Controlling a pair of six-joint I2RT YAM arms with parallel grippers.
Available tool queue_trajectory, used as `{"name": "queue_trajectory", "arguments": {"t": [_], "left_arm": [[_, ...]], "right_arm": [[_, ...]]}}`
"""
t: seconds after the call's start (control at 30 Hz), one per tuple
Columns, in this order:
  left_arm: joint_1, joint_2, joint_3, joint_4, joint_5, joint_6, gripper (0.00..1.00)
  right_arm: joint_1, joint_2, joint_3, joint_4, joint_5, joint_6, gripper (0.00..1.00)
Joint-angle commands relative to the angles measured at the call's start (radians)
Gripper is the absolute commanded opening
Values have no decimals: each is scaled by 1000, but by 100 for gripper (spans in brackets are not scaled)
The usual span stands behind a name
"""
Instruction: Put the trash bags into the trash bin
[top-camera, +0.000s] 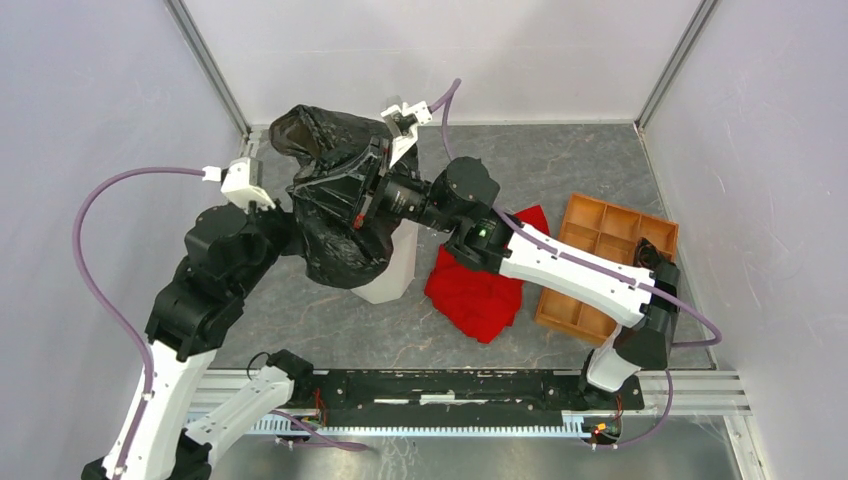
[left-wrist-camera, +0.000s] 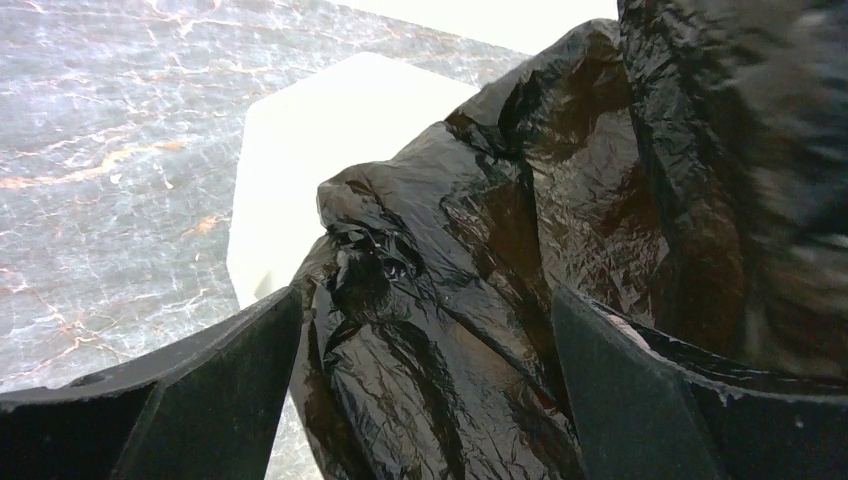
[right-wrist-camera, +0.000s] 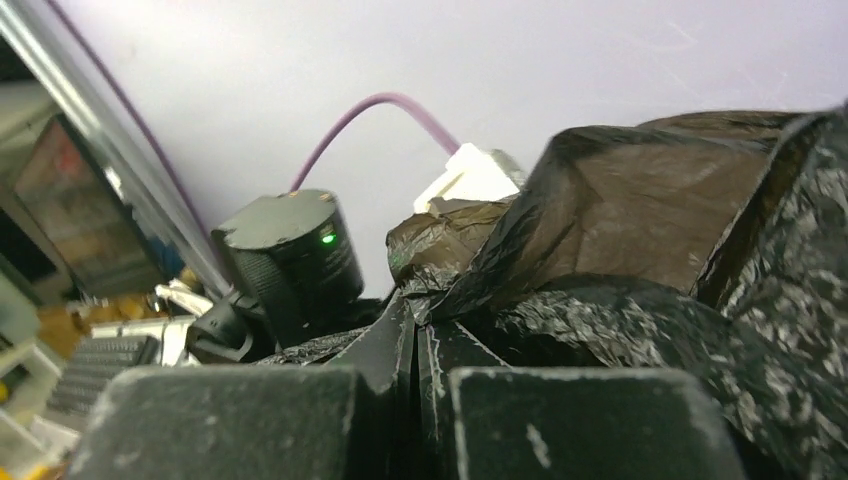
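Note:
The black trash bag is held up in the air above the white trash bin, hiding its rim and bulging up toward the back. My right gripper reaches in from the right and is shut on a fold of the bag; in the right wrist view its jaws are pressed together on the black plastic. My left gripper is at the bag's left side. In the left wrist view it is open, with bag plastic between the spread fingers and the bin's side behind.
A red cloth lies crumpled on the table just right of the bin. A flat orange compartment tray sits further right, near the right wall. Walls close the table at the back and on both sides.

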Motion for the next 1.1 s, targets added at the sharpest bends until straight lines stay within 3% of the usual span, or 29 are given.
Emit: {"name": "queue_trajectory", "arguments": {"t": [0.0, 0.13, 0.33, 0.53, 0.63, 0.77, 0.93, 1.0, 1.07], "left_arm": [[1, -41, -14, 46, -92, 23, 100], [0, -44, -39, 105, -79, 23, 100], [1, -92, -81, 121, -143, 9, 100], [0, -179, -49, 91, -263, -4, 100], [0, -220, -14, 77, -229, 11, 100], [1, -256, 19, 100, 31, 60, 99], [0, -247, -60, 230, 587, 62, 92], [1, -221, -102, 269, 697, 41, 88], [1, -191, -121, 279, 669, 40, 82]], "right_arm": [[-12, -43, -114, 156, 208, 143, 1], [-54, -139, -241, 96, 345, 45, 1], [-200, -189, -295, 43, 194, 36, 1], [-209, -162, -246, 39, 132, 8, 1], [-210, -134, -204, 53, 109, 13, 1], [-206, -88, -142, 82, 70, 44, 1], [-176, -42, -67, 96, 61, 62, 1], [-160, -31, -42, 96, 70, 61, 0], [-140, -20, -17, 95, 82, 61, 1]]}}
